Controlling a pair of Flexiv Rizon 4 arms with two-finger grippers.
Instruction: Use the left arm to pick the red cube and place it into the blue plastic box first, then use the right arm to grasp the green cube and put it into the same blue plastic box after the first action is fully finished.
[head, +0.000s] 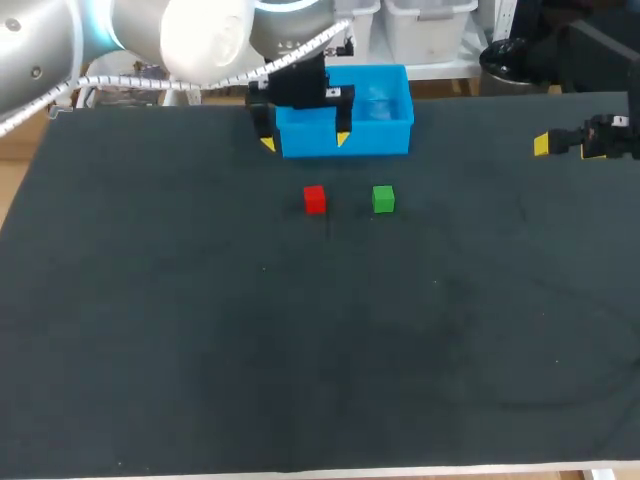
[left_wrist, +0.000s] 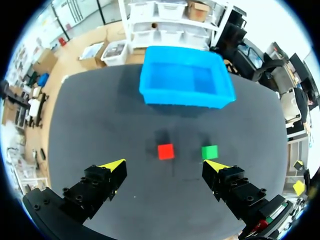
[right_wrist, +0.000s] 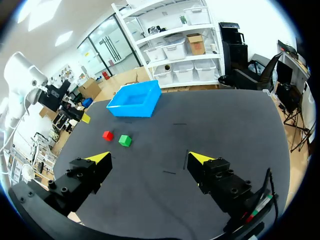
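Ahead of the wide-open left gripper (left_wrist: 165, 167) sat the red cube (left_wrist: 165, 151) beside the green cube (left_wrist: 209, 151), blue plastic box (left_wrist: 186, 80) beyond; right gripper (right_wrist: 150, 159) likewise wide.

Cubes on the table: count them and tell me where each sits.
2. The red cube lies in front of the blue plastic box; the green cube sits to its right, apart from it. None shows inside the box.

table (head: 200, 350): dark matte top | front edge: pale

Red cube (left_wrist: 166, 151) beside green cube (left_wrist: 209, 152), blue box (left_wrist: 186, 82) beyond, fingers (left_wrist: 116, 166) apart
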